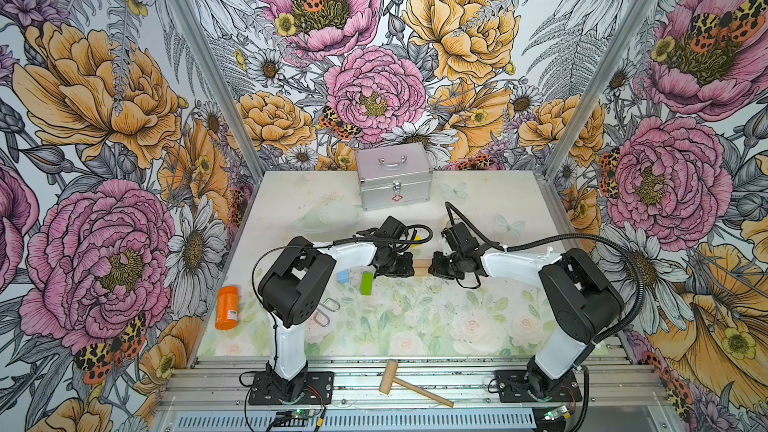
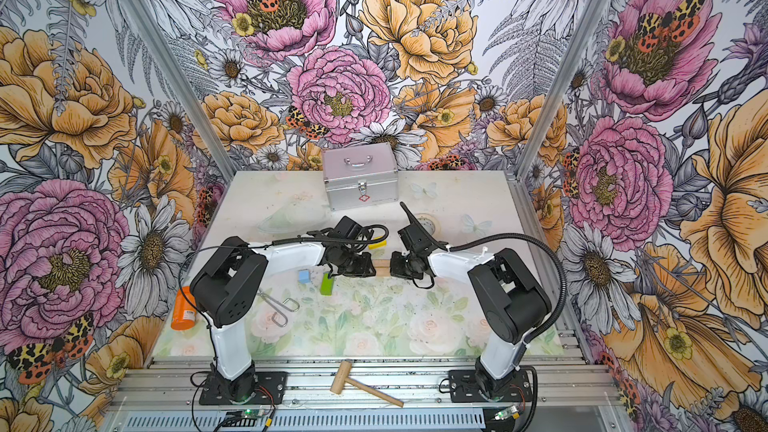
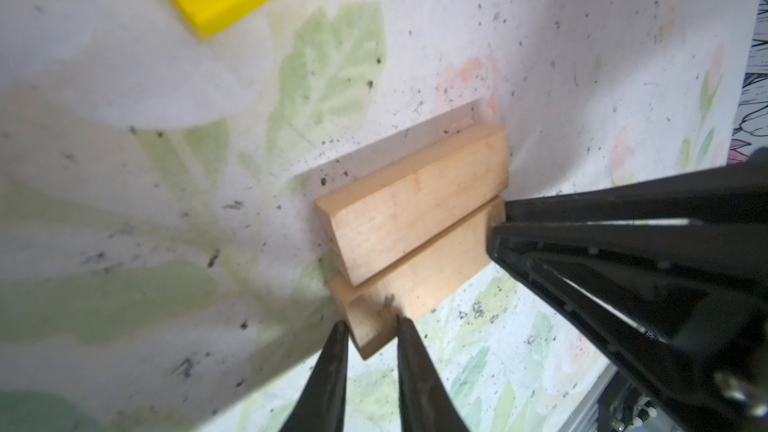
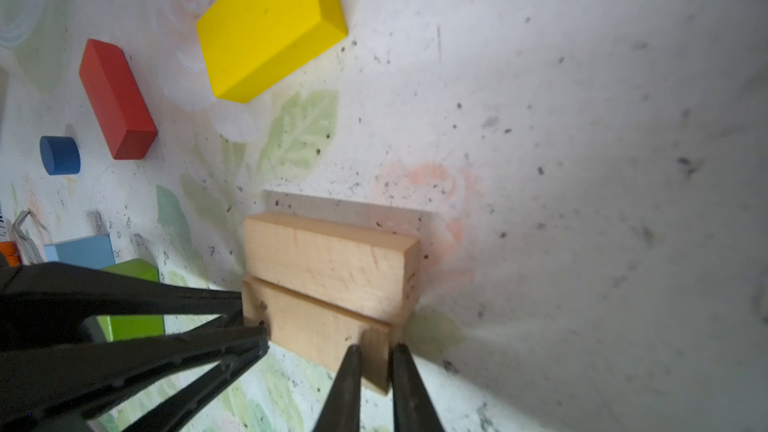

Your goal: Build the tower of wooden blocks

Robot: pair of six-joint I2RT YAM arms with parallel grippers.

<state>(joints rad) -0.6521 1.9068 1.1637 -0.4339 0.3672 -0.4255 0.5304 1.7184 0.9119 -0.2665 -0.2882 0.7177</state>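
In both top views, just below frame centre, the left gripper (image 1: 409, 270) and right gripper (image 1: 432, 270) meet tip to tip over a sliver of the tan bars (image 1: 420, 268). The green bar (image 1: 366, 283) and light blue cube (image 1: 342, 277) lie loose to their left, and the yellow bar (image 2: 377, 244) lies just above.

In the left wrist view, the farther tan bar (image 3: 415, 209) and nearer tan bar (image 3: 415, 280) lie touching, side by side, at centre right. The left jaws, at bottom centre, pinch the nearer one's end. The right gripper's tips reach its other end from the right edge.

In the right wrist view, at bottom centre, the right jaws clamp that same bar. The red bar (image 4: 116, 97) and dark blue cylinder (image 4: 60, 155) lie flat at the left.

The base pair looks nearly set, with nothing stacked yet and five coloured blocks left to place.
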